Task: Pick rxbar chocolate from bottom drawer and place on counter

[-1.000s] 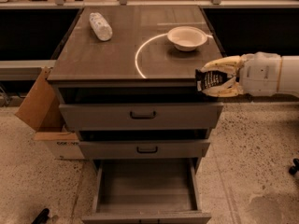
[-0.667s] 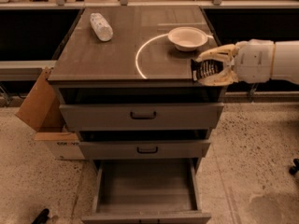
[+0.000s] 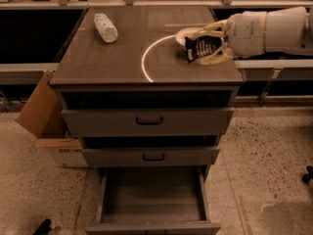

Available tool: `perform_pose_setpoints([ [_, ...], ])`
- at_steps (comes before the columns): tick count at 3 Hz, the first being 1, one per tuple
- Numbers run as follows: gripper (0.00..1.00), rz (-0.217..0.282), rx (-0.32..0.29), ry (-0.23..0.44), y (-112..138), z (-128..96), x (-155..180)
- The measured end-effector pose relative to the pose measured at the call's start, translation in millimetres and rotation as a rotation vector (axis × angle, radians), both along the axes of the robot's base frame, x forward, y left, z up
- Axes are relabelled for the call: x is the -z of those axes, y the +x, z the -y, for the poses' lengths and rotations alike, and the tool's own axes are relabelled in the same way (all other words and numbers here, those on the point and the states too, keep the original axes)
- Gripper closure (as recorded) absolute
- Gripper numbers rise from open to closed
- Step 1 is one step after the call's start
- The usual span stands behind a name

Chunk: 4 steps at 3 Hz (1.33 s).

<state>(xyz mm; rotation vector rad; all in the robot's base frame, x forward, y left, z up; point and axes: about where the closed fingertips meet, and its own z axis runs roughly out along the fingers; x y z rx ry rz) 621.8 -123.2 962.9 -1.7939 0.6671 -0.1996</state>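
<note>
My gripper [image 3: 204, 47] comes in from the right and is shut on the rxbar chocolate [image 3: 201, 48], a small black wrapped bar with pale lettering. It holds the bar over the right part of the counter [image 3: 122, 58], the wood-grain top with a white arc, well above the surface. The bottom drawer [image 3: 152, 199] stands pulled open below, and its grey tray holds nothing I can see.
A white-wrapped roll [image 3: 105, 27] lies at the counter's back left. A white bowl [image 3: 185, 35] sits behind the gripper, partly hidden. Two upper drawers [image 3: 149, 121] with black handles are slightly open. A cardboard box [image 3: 41, 116] stands left of the cabinet.
My gripper has moved left and up with the bar, from beside the counter's right front edge to over the counter top near the bowl.
</note>
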Motion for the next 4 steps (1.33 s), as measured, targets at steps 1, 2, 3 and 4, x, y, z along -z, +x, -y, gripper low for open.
perform_pose_setpoints([
  [1,1.0,-0.055,0.039,-0.023,24.6,-20.8,2.6],
  [2,1.0,-0.146,0.06,-0.026,50.3,-49.2,11.8],
  [3,1.0,-0.146,0.06,-0.026,50.3,-49.2,11.8],
  [4,1.0,-0.167,0.06,-0.017,55.6,-65.0,13.0],
])
